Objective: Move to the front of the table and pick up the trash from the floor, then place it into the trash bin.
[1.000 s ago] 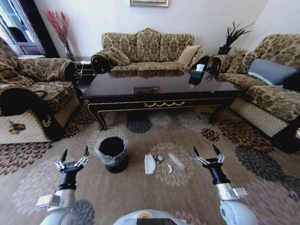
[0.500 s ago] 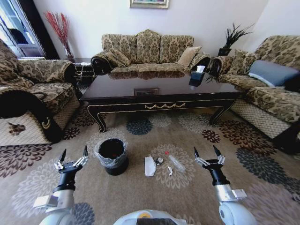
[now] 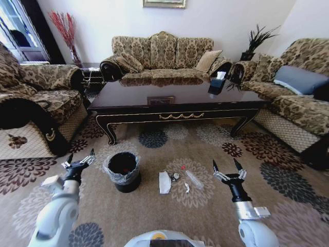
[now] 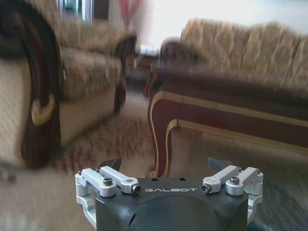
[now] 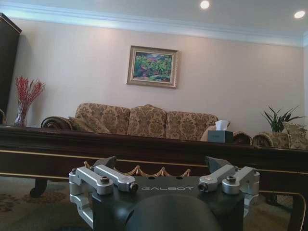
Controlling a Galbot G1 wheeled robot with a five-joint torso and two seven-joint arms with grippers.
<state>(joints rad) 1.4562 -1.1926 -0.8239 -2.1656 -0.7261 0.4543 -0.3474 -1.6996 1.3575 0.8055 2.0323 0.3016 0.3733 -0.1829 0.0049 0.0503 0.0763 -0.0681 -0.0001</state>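
Trash (image 3: 165,181): lying on the floor (image 3: 154,206) just right of the trash bin (image 3: 123,170), a white wrapper, a clear red-capped bottle and small scraps.
Trash bin: standing in front of the table (image 3: 175,100).
Left gripper (image 3: 78,160): hovering left of the bin, fingers spread, empty.
Right gripper (image 3: 227,171): hanging right of the trash, fingers spread, empty.

One table (image 3: 175,98), one trash bin (image 3: 123,170), perhaps four trash (image 3: 165,181) pieces.
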